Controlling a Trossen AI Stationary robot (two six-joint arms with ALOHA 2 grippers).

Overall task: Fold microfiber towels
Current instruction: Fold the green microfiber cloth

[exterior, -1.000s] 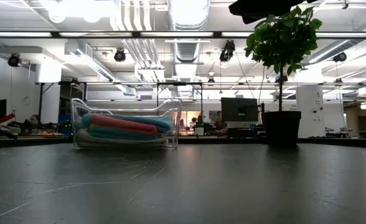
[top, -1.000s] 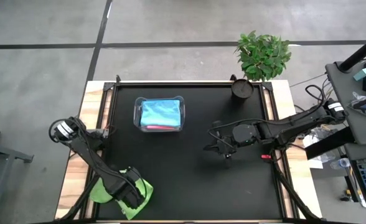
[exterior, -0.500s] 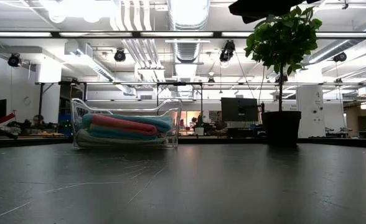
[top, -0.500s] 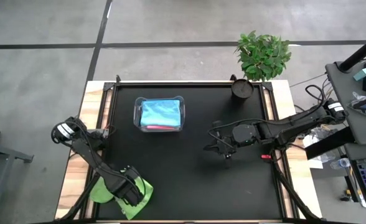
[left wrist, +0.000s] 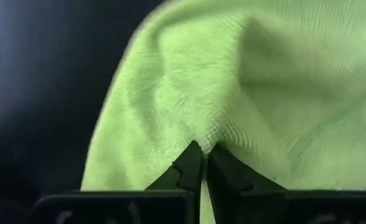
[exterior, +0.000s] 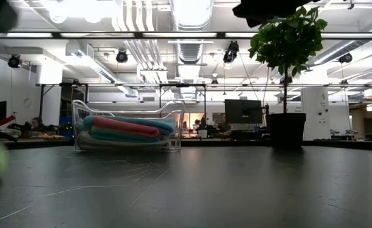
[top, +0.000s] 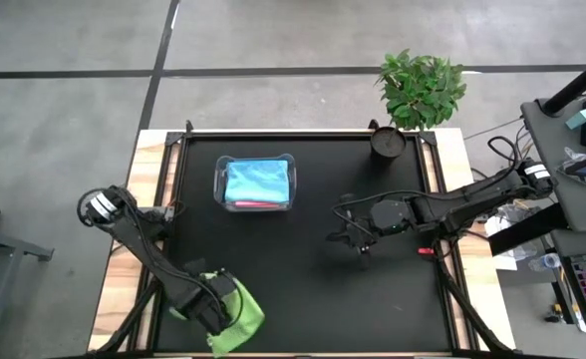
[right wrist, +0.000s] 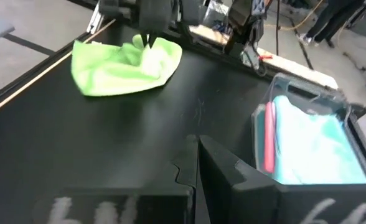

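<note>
A lime green microfiber towel (top: 241,311) lies bunched on the black table near its front left corner; it shows again as the same towel (right wrist: 114,68) in the right wrist view. My left gripper (top: 213,307) points down and is shut on it. My right gripper (top: 358,239) hangs shut above the table's right half and holds nothing. A clear tub (top: 256,183) at the far middle holds more towels, a light blue one (top: 257,181) on top and a pink one (top: 255,203) at its near side. My left gripper pinches a raised pucker of the green towel (left wrist: 203,135) between its two fingertips, coming from above with the fingers pointing down. The cloth rises to a small peak at the fingers (right wrist: 147,38). The rest of the towel lies slack on the table.
A potted plant (top: 387,143) stands at the far right corner. The tub (exterior: 129,125) shows left of the middle in the low view. Bare black tabletop (top: 293,259) lies between the two grippers.
My left gripper has shut on the green towel and shifted a little toward the table's right edge. The towel has been dragged and bunched to the right with it, and a green blur has come into the low view's left edge.
</note>
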